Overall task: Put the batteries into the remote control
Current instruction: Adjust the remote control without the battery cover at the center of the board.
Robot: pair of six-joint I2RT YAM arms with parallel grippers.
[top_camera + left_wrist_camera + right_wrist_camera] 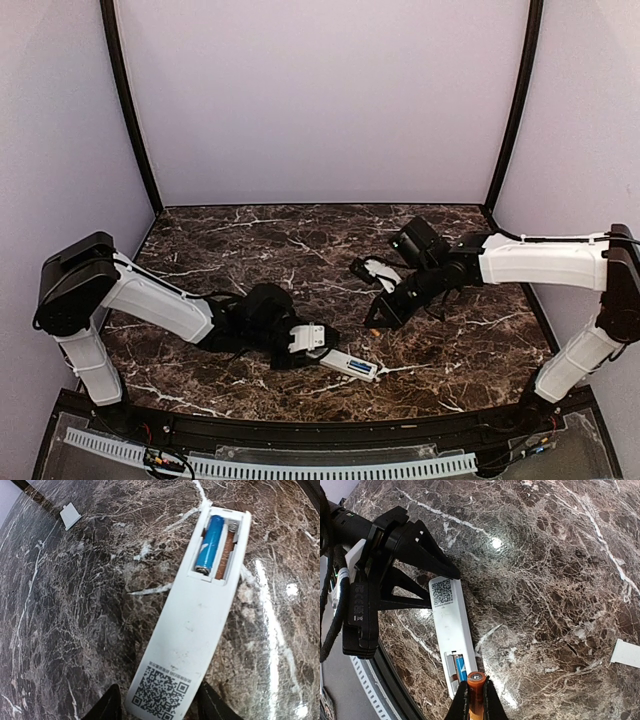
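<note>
The remote control (195,630) lies back up on the marble, code sticker toward my left gripper (160,700). Its battery bay is uncovered. The blue battery (210,542) lies in one slot and the slot beside it shows bare copper. My left fingers are opening on both sides of the remote's sticker end (442,591). My right gripper (476,686) is shut on the orange battery (476,679), which hangs just above the bay end of the remote (452,630). In the top view the remote (350,364) sits near the front edge, between the left gripper (322,345) and right gripper (378,322).
The small pale-grey cover (70,516) lies loose on the marble away from the remote, also showing as the cover (626,653) at the right wrist view's edge. The table's front edge (385,670) runs close in front of the remote. Pale walls enclose the other three sides.
</note>
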